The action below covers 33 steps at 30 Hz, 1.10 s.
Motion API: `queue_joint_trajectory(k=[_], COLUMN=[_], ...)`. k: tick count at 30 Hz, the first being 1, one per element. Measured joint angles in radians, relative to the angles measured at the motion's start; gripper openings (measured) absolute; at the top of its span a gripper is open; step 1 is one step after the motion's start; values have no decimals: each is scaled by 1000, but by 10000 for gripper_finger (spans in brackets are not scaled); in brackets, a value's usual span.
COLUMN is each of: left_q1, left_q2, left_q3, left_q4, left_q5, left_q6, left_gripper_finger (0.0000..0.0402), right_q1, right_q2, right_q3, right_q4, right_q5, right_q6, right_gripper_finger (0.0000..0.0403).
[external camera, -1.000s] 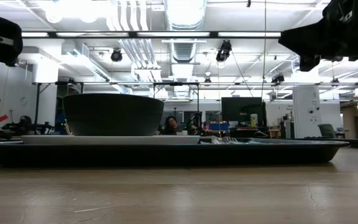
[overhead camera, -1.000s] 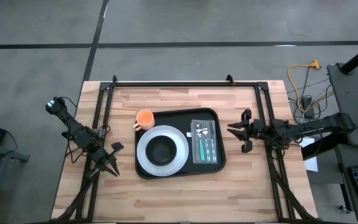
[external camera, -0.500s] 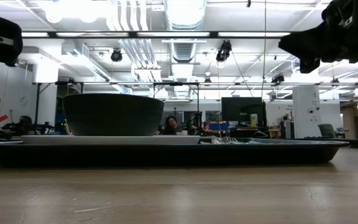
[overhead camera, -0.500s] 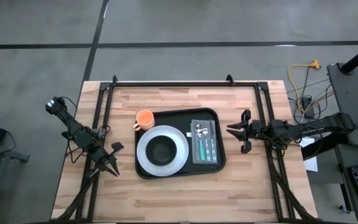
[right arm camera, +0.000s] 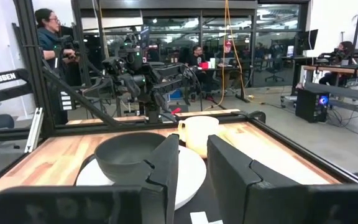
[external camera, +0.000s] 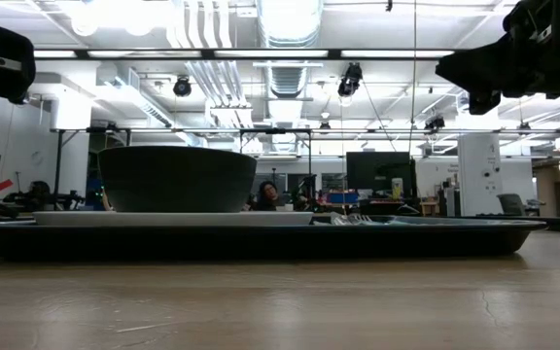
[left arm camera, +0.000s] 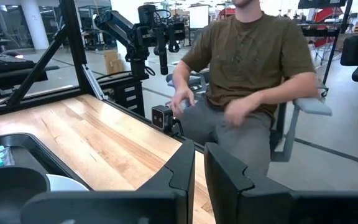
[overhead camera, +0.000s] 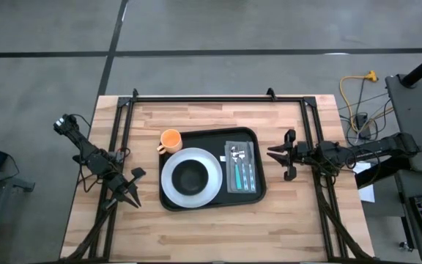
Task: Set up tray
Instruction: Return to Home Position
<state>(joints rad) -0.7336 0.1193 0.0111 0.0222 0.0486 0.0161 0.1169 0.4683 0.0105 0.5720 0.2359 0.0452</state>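
Note:
The black tray (overhead camera: 209, 139) lies mid-table. On it, the white plate (overhead camera: 168, 183) carries a dark bowl (overhead camera: 190, 176), and cutlery (overhead camera: 241, 167) lies on a grey napkin on the tray's right half. An orange cup (overhead camera: 170, 139) stands at the tray's far-left corner; I cannot tell whether it touches the rim. My left gripper (overhead camera: 133, 192) hovers left of the tray, shut, touching nothing. My right gripper (overhead camera: 271, 153) hovers right of the tray, pointing at it, with a narrow gap between its fingers. In the right wrist view, bowl (right arm camera: 129, 155), plate (right arm camera: 188, 174) and cup (right arm camera: 197, 134) lie ahead.
A black frame (overhead camera: 211, 98) runs along the table's far edge, with struts down both sides. Bare wood (overhead camera: 211, 231) stretches along the near side of the table. A person (left arm camera: 253, 68) sits on a chair beyond the table edge, seen in the left wrist view.

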Motion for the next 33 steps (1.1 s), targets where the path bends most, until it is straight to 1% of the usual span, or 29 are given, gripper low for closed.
queue_joint_trajectory(k=[6,19,33], left_q1=[0,0,0], left_q2=[0,0,0], left_q3=[0,0,0], left_q4=[0,0,0], left_q5=[0,0,0], left_q6=[0,0,0], left_gripper_finger=[18,18,18], right_q1=[0,0,0], right_q2=[0,0,0], right_q3=[0,0,0], right_q4=[0,0,1], right_q5=[0,0,1], right_q6=[0,0,0], right_gripper_finger=[68,85,68])
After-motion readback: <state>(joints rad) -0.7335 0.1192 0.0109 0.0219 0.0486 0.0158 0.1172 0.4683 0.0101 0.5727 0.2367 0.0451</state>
